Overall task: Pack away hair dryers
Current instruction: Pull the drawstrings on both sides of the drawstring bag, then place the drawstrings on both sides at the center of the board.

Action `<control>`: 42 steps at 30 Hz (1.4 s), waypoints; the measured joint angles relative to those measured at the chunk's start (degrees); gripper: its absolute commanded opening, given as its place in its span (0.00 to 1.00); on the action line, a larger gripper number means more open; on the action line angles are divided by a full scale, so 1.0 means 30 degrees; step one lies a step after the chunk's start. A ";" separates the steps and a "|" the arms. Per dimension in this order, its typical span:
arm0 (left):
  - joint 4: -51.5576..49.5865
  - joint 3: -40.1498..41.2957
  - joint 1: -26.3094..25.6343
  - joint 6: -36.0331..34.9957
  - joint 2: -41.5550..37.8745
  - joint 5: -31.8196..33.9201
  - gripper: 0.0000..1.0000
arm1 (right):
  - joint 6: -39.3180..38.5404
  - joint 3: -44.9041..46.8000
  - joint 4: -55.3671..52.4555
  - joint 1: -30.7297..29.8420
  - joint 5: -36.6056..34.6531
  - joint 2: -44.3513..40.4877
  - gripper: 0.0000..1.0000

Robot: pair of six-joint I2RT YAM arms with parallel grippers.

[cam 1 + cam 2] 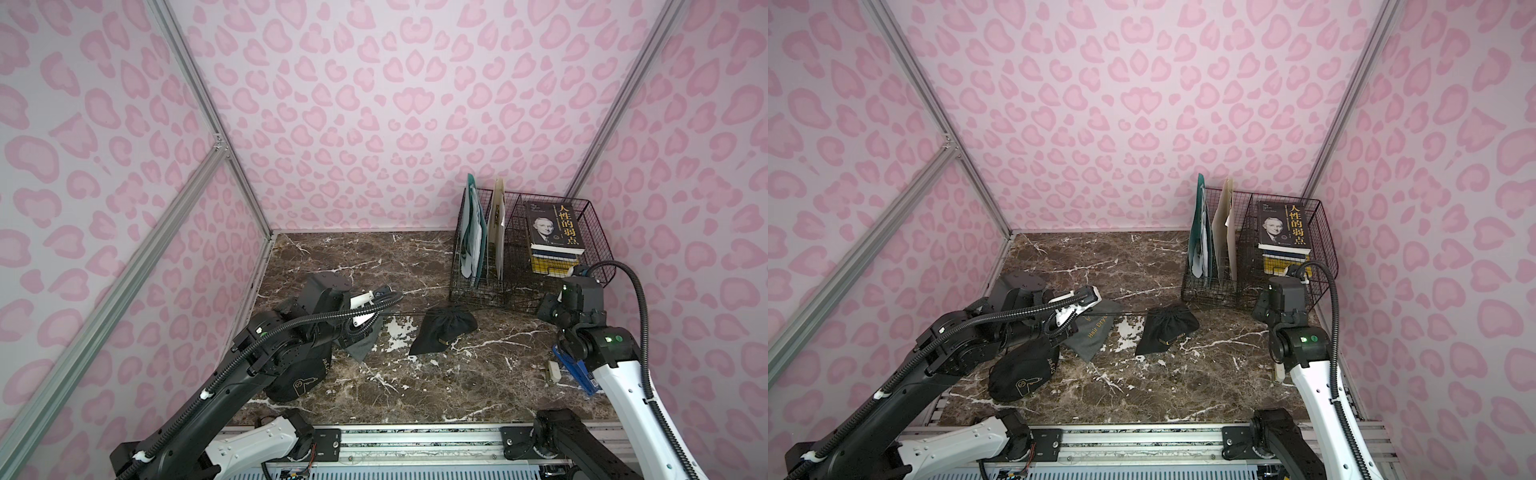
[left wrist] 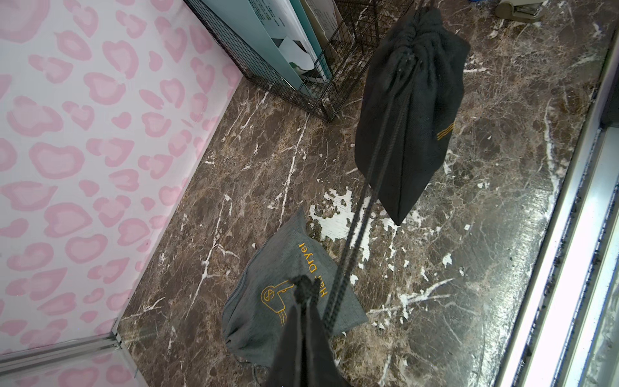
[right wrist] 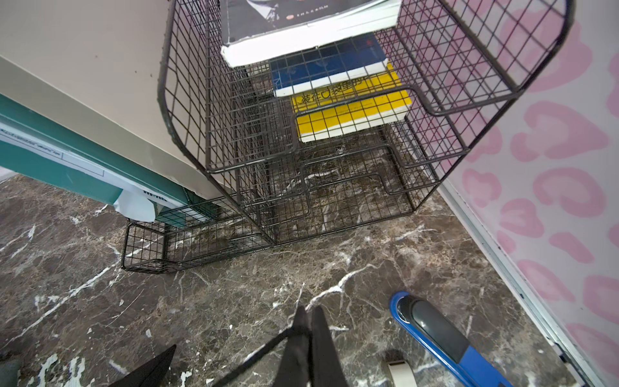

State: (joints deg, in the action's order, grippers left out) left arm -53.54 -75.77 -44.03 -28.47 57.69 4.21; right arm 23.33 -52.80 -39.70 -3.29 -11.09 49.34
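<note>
You are cinching the black fabric drawstring pouch [image 1: 444, 328] in the middle of the brown marble desk [image 1: 353, 257]. The left tool [image 2: 301, 303] and right tool [image 3: 310, 315] are each clenching its black cord [image 2: 368, 201]. Pull evenly, level and in opposite directions. No hair dryer is showing. It is probably inside, lying along the pouch, whose mouth is pointing toward the black wire rack [image 1: 478, 291].

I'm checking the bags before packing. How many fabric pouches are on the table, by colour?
Black pouches: 2
Grey pouch: 1
Total: 3
</note>
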 measured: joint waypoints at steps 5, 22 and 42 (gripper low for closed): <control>0.0291 0.0197 0.0328 -0.0015 -0.0146 -0.0007 0.02 | -0.0146 0.0015 0.0291 0.0430 0.0627 -0.0029 0.00; 0.0342 -0.0124 0.1180 -0.0087 0.0612 -0.0255 0.02 | -0.0648 0.0131 0.0568 0.1851 0.3504 -0.0627 0.00; 0.0998 -0.3009 0.2528 -0.0364 0.4998 0.1588 0.02 | 0.1880 -0.1756 0.1836 -0.9770 0.1297 0.1763 0.00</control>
State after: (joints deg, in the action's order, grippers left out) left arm -50.54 -84.79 -36.45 -29.56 72.69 8.97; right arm 28.97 -58.06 -34.20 -32.60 -7.20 54.63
